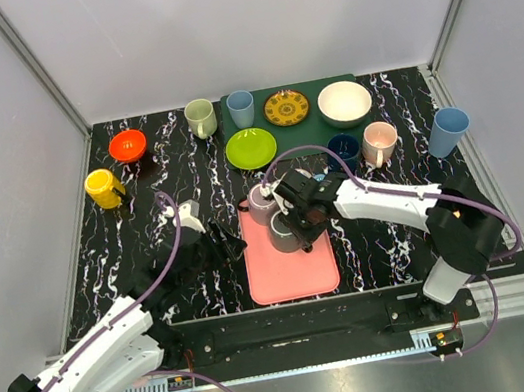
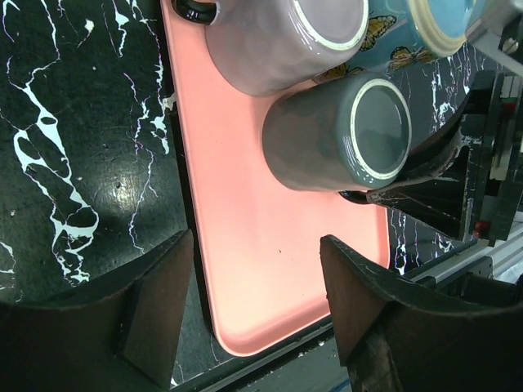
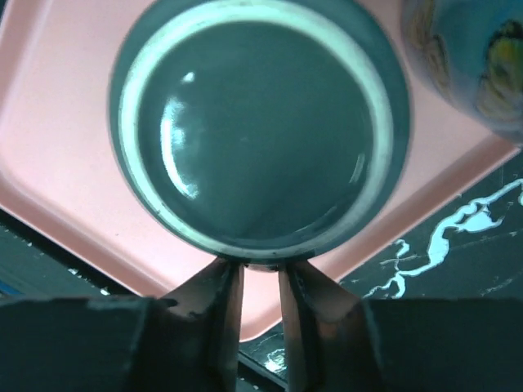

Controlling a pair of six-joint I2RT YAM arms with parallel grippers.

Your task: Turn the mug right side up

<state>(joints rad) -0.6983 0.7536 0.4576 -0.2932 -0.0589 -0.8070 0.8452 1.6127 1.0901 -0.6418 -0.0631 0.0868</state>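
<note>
Three mugs stand base-up on the pink tray [image 1: 292,282] in the middle of the counter [image 1: 128,240]: a lilac mug [image 1: 263,201] and a blue one with butterflies at the far end and the grey mug [image 1: 284,235] just beside them on the near side. My right hand [image 3: 261,278] reaches in from the right, its fingers [image 3: 225,298] drawn almost together and pinching the grey mug's handle. I cannot tell whether the rim has left the tray. My left hand [image 2: 253,253] hangs spread wide over the tray's near-left edge, gripping nothing, apart from all three mugs.
</note>
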